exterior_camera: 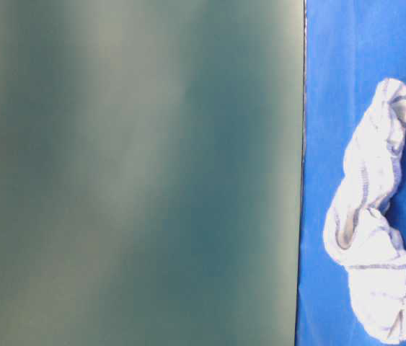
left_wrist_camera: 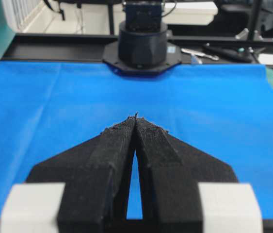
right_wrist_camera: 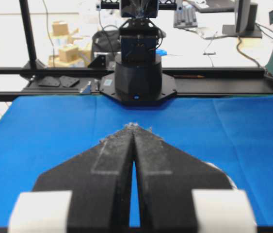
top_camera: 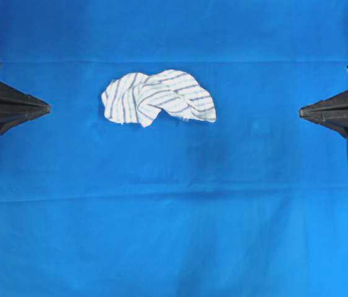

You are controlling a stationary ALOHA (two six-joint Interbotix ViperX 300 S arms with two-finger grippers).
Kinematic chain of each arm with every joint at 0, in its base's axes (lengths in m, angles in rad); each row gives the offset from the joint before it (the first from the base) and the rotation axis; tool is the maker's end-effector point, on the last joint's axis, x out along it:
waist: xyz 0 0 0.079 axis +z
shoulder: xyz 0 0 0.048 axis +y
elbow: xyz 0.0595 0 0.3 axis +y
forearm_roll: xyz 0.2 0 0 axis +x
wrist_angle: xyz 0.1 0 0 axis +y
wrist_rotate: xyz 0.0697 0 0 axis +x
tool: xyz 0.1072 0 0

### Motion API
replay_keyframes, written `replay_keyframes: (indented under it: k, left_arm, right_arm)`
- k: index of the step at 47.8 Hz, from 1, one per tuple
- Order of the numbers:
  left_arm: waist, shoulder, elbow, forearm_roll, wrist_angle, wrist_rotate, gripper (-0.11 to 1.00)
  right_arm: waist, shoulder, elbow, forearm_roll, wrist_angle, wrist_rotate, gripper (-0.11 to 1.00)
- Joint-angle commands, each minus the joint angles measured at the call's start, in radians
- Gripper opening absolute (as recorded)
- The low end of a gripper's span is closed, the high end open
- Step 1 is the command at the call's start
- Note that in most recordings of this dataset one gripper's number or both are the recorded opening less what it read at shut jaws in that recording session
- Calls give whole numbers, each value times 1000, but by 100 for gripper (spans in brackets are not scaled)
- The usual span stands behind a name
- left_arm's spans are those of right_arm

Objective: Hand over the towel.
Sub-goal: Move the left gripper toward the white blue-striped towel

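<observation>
Left gripper (left_wrist_camera: 135,121) and right gripper (right_wrist_camera: 134,127), fingertips pressed together on nothing, parked at opposite edges of the blue sheet (top_camera: 174,235). Towel (top_camera: 158,96) crumpled between them, nearer the left, untouched; probably the left's to lift and pass across.

— Showing white on the towel (top_camera: 159,96), crossed by thin blue-grey stripes.
— Lying under it, a sheet (top_camera: 174,216) in plain, saturated blue, with no pattern at all.
— Looking black on the left gripper (left_wrist_camera: 136,117), with white blocks near the bottom corners.
— Showing the same black and white on the right gripper (right_wrist_camera: 133,126).
— Filling the left of the table-level view, a blurred panel (exterior_camera: 130,173) in dull grey-green.
</observation>
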Motion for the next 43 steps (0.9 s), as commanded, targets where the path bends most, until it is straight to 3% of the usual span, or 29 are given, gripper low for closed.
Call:
replay_keyframes:
  k: [1,12,27,32,38,43]
  left_arm:
    - [-12,11,-17,-23,-11,-9,0]
    - [6,18,-25,-26,-55,-9,0]
    - [133,184,-29,-26,-114,-11,2]
    - [163,293,-46,-31,-114,-11,23]
    - [212,440,-72,-31,-104,-14,62]
    - [239,591,-107,-31,-97,-14,87]
  right_arm:
    - [6,12,-32,0,-6,5,0]
    - [5,18,-38,2,9,5,0]
    - [-5,41,-40,2,12,5,0]
    - [-8,49,-40,0,12,5,0]
    - [-8,54,-40,2,12,5,0]
    - [-6,61,-38,2,12,5,0]
